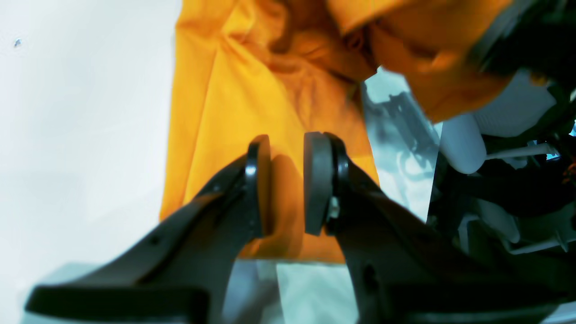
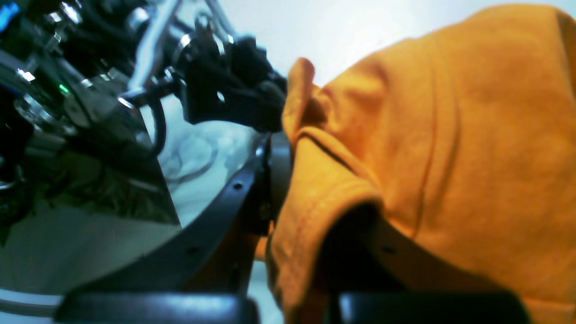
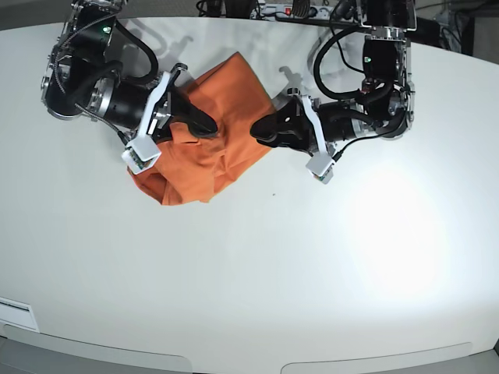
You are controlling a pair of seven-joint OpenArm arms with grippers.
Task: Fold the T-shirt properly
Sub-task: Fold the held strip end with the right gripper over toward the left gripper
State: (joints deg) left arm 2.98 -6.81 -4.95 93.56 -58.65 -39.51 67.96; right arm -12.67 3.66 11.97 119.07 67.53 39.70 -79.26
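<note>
- The T-shirt (image 3: 204,139) lies bunched on the far-left part of the white table (image 3: 257,273), a rumpled orange heap whose long axis runs diagonally, from its near-left lump up to the far-right corner.
- That axis passes between the two tools, one on each side, so any spreading pull would run across this line.
- The right gripper (image 3: 204,125) is at the shirt's left side, on top of the cloth; in its wrist view the jaws are pressed together on a hemmed fold of fabric, which drapes over one finger.
- The left gripper (image 1: 286,180) meets the shirt's right edge. Its pads (image 1: 317,180) stand partly apart with a tuck of orange cloth between them; whether they truly pinch it I cannot tell.
- Both arms are equally close; neither has to reach.
- Beyond the shirt the table shows only cables and a power strip (image 3: 284,11) at the far edge, well apart.
- In my judgement, nothing stands in the way but the shirt's own overlapped layers.
</note>
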